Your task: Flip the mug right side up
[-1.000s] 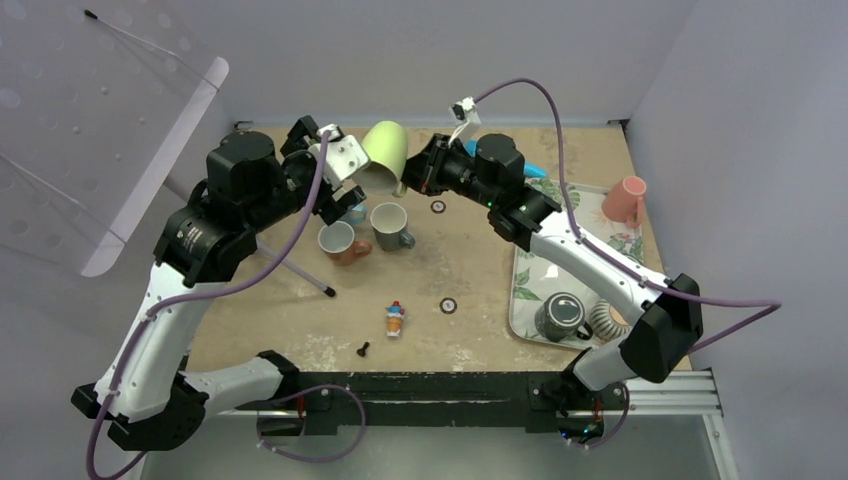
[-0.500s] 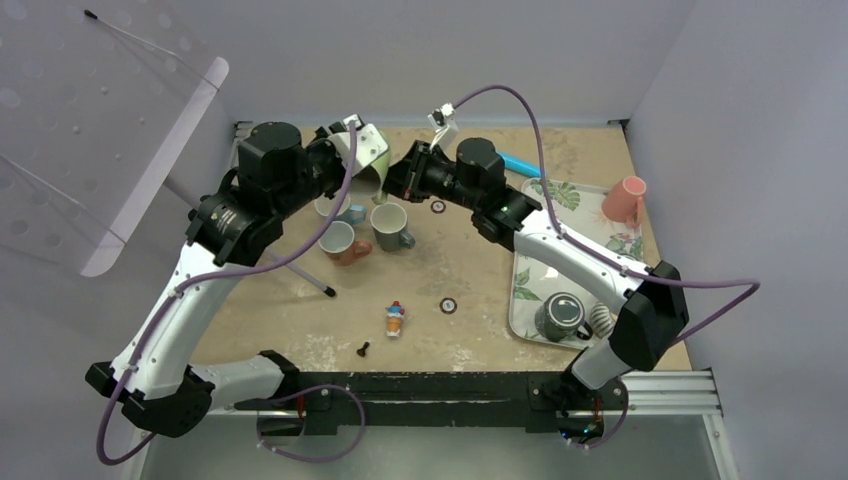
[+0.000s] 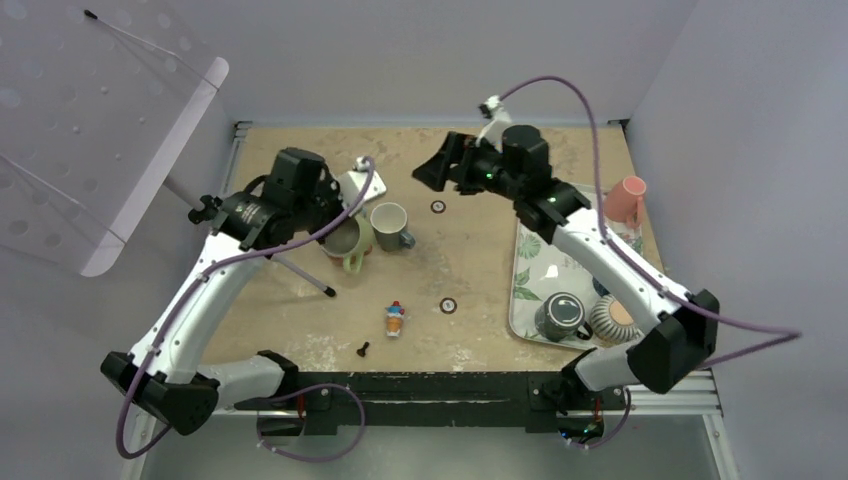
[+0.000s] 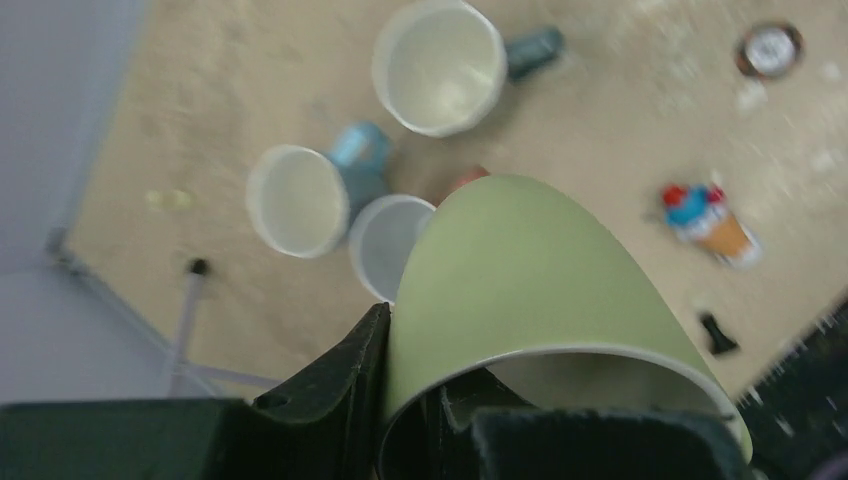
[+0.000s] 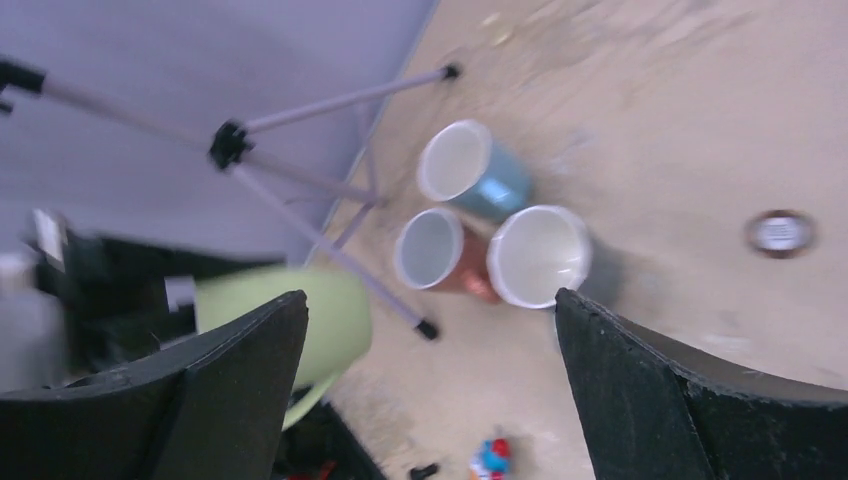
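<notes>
1 green mug [image 4: 520,270] hangs in the left gripper [image 4: 395,395], pinched by the rim with 1 finger inside and 1 outside. Its mouth is tipped up toward the wrist and its base points down and away from the hand, apparently off the table [image 3: 470,260]. The right gripper [image 3: 432,172] stands well apart, jaws spread wide, holding nothing. Judged late in the turn-over: next, level the mug and lower it onto bare table beside the grey mug [image 4: 438,65], blue mug [image 4: 300,200] and orange mug [image 5: 432,250] crowded beneath the hand, then release.
</notes>
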You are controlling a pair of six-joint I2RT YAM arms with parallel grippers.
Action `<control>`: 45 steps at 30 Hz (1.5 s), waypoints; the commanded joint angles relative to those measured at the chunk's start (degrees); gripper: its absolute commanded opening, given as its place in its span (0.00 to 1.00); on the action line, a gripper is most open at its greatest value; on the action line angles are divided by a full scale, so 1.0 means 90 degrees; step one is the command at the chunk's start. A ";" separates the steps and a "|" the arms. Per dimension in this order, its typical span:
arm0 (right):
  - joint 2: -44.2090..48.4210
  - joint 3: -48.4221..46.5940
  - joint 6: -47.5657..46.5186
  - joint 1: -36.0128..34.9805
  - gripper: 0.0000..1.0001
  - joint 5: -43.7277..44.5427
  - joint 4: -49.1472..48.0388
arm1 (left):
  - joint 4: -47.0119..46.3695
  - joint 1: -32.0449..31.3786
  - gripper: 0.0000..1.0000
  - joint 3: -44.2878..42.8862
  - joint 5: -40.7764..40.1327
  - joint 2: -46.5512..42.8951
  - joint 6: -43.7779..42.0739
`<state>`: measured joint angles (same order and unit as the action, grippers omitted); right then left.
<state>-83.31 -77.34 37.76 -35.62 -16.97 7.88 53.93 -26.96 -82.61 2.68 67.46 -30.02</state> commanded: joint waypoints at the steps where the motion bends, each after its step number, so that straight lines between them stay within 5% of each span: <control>1: 0.1060 0.0213 -0.1086 0.0719 0.98 0.1657 0.0679 | 0.1632 -0.0059 0.00 0.0691 0.1317 0.0267 -0.0271; 7: 0.1497 0.0444 -0.1267 0.0881 0.98 0.4746 0.1820 | 0.0676 -0.0104 0.00 0.2010 0.1177 0.0623 -0.0475; 17: 0.2269 0.1742 -0.0228 0.2844 0.97 0.5178 0.2406 | -0.0775 -0.0076 0.00 0.2753 0.0762 0.1638 -0.0619; 20: 0.2614 0.2183 -0.0182 0.3860 0.96 0.4942 0.1845 | -0.1090 -0.0068 0.00 0.2961 0.0831 0.1626 -0.0620; 23: 0.2459 0.2372 -0.0100 0.5006 0.93 0.4465 0.1382 | -0.1255 -0.0056 0.26 0.3063 0.0754 0.1614 -0.0600; 26: 0.2007 0.2337 -0.0609 0.5439 0.85 0.4797 0.0857 | -0.1168 -0.0016 0.41 0.2984 0.0736 0.1498 -0.0581; 31: 0.1048 0.2300 -0.2112 0.5876 0.97 0.4882 -0.0402 | -0.0661 0.0007 0.57 0.2553 0.0759 0.1173 -0.0477; 38: 0.0759 0.3184 -0.3959 0.6261 0.98 0.3853 -0.2946 | 0.0616 0.0007 0.63 0.1597 0.1491 0.0530 0.0095; 42: 0.0800 0.3267 -0.5550 0.6452 0.97 0.2250 -0.2976 | 0.0595 0.0010 0.66 0.1590 0.2007 -0.0011 0.0423; 45: 0.0334 0.2778 -0.5823 0.6874 0.96 0.1877 -0.2435 | 0.0284 0.0007 0.66 0.1832 0.2002 -0.0289 0.0385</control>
<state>-78.28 -47.70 -4.08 22.68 10.35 -11.51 56.82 -27.33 -67.37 16.73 67.99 -28.64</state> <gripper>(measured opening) 0.964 0.657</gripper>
